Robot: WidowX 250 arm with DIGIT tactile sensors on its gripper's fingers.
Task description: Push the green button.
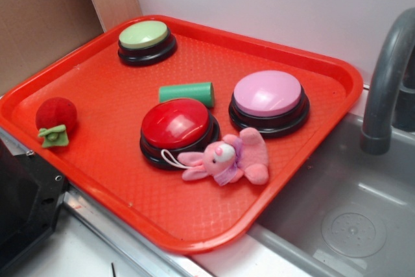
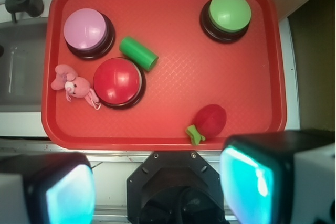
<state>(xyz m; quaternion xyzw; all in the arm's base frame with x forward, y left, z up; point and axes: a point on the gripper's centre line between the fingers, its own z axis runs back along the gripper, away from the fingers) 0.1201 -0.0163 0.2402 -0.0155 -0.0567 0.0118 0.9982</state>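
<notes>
We find the task at its opening step: the approach has not begun, and nothing touches the green button [image 1: 144, 34]. It sits untouched on its black base in the far corner of the red tray [image 1: 305, 63], well apart from the other items. In the wrist view the claw [image 2: 157, 192] hangs high above the near edge of the tray, its two fingers [image 2: 252, 179] spread wide with nothing between them. The green button [image 2: 230, 12] appears in that view toward the upper right, beyond the red stuffed strawberry [image 2: 211, 120]. The glossy red button [image 1: 176, 124], the pink button [image 1: 268, 93], the small green foam cylinder [image 1: 187, 93] and the pink plush rabbit [image 1: 227, 157] cluster on the other side of the tray, beside the sink [image 1: 350, 225] and its grey faucet [image 1: 388, 76]. In our judgement, the next move calls for travel forward over the strawberry, centring above the pale green dome, then a straight descent. Closing the fingers first would likely give a firmer pressing tip.
</notes>
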